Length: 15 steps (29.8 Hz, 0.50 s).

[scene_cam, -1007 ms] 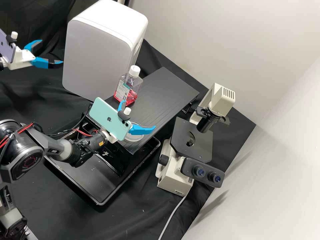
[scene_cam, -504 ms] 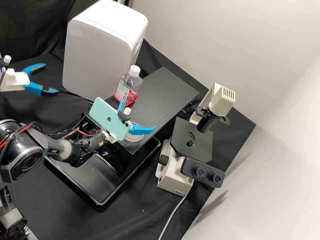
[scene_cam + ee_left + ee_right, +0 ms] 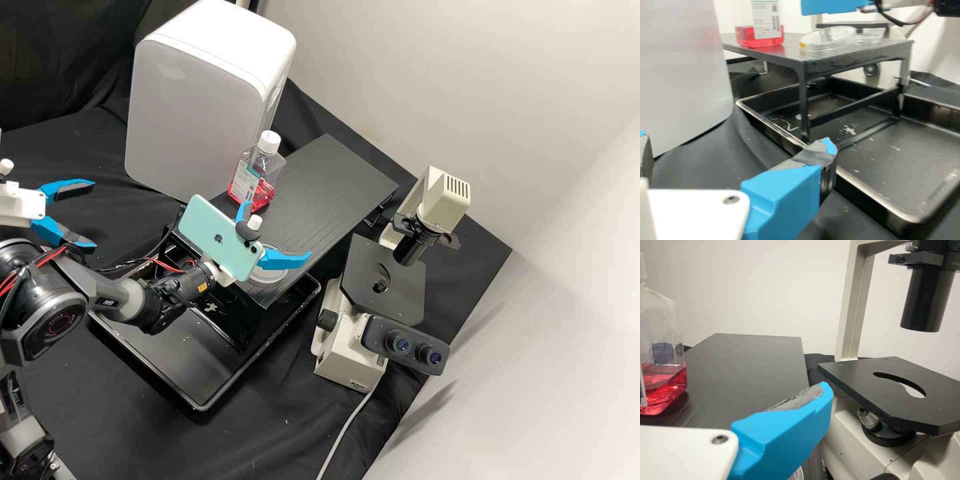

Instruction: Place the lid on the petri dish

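A clear petri dish (image 3: pixel 270 272) lies on the near corner of the black raised platform (image 3: pixel 327 190), and its lid cannot be told apart from it. From the left wrist view the dish (image 3: pixel 832 36) is far off on the platform. My right gripper (image 3: pixel 280 230) hovers just over the dish, open, with nothing between its fingers; one blue finger (image 3: pixel 790 427) crosses the right wrist view. My left gripper (image 3: pixel 90 215) hangs open at the far left, well away from the dish, its fingers (image 3: pixel 810 165) above the black cloth.
A flask of pink liquid (image 3: pixel 255 172) stands on the platform's left part. Behind it is a big white box (image 3: pixel 200 87). The platform stands in a black tray (image 3: pixel 200 393). A microscope (image 3: pixel 390 293) sits to the right.
My left gripper has come down and toward the near left, still open. The right arm and the dish have not moved.
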### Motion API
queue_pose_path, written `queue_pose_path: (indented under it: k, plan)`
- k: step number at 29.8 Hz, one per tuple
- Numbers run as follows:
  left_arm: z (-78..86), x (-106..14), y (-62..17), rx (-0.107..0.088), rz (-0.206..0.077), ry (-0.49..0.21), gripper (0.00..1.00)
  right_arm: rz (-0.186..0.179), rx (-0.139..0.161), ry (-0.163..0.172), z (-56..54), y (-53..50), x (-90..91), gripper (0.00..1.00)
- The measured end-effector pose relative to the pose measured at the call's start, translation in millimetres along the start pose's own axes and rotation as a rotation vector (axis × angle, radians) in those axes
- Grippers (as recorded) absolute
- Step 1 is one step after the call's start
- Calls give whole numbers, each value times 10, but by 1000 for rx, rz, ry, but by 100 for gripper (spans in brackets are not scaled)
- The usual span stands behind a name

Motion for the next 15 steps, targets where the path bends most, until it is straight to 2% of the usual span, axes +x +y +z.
queue_pose_path:
  k: [6,7,15]
  plan:
    - [15,-5,-7,2,-3,-7,100,0,0,0,0,0,0,100]
    - [15,-5,-7,-3,-3,-7,100,0,0,0,0,0,0,100]
    - [-46,-69,37,-67,16,11,100,0,0,0,0,0,0,100]
